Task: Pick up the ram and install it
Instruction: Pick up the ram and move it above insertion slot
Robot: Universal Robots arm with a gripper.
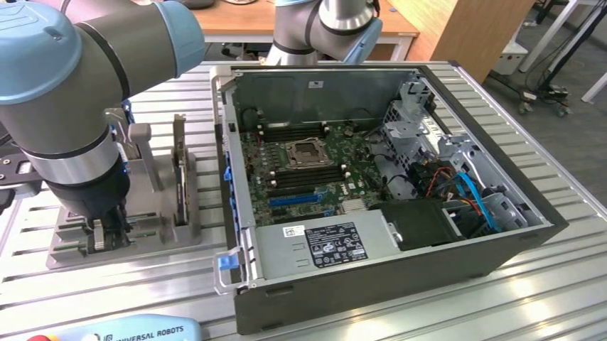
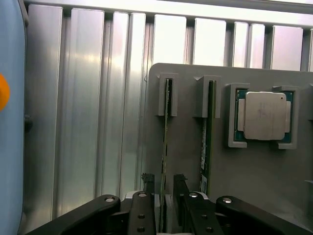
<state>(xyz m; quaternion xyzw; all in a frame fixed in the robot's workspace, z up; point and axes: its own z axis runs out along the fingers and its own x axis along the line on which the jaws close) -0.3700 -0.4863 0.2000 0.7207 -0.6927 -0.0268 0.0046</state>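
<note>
Two green ram sticks stand on edge in slots of a grey holder. My gripper is lowered over the middle of one ram stick, with one black finger on each side of it and a small gap left, so it is open. The other ram stick stands in the neighbouring slot. In the exterior view the gripper is down at the holder, to the left of the open computer case. The motherboard lies uncovered inside the case.
A square silver processor chip sits in its own pocket of the holder beside the sticks. The case holds a drive cage, blue cables and a power supply. A ribbed aluminium table carries everything. A teach pendant lies at the front edge.
</note>
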